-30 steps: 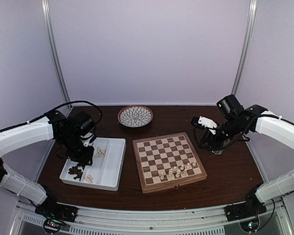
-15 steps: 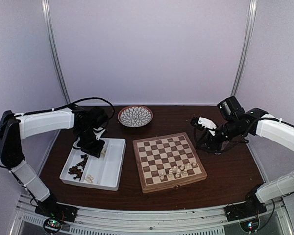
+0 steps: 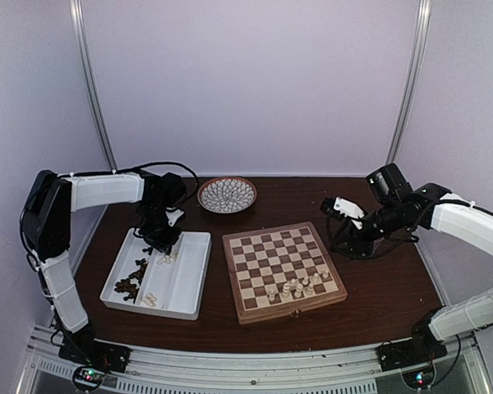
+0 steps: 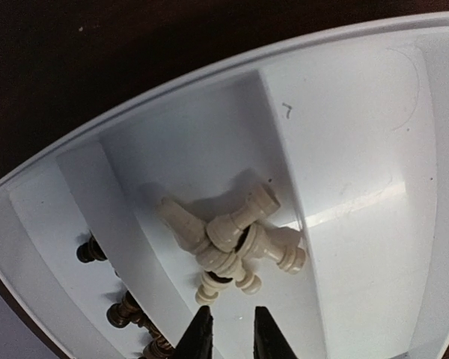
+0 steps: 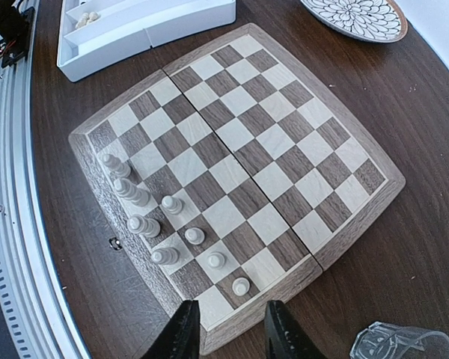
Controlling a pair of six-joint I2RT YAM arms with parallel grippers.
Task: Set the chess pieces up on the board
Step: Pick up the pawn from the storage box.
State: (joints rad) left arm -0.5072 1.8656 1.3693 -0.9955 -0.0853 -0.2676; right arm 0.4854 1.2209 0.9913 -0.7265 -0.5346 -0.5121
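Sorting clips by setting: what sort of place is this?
Likely a robot lab booth: plain white walls, metal corner post, left arm and right arm bolted by a table holding the board.

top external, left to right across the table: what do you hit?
White tray → chessboard → right gripper. Left out: left gripper, over the tray; plate, straddling tray and chessboard.

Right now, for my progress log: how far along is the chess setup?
Done: several cream pieces stand in the board's near right corner. In hand: the left gripper hangs over the cream pile in the tray, jaws narrowly apart, nothing gripped. Left: that pile, the dark pieces beside it, all unplaced; the right gripper hovers open by the board.
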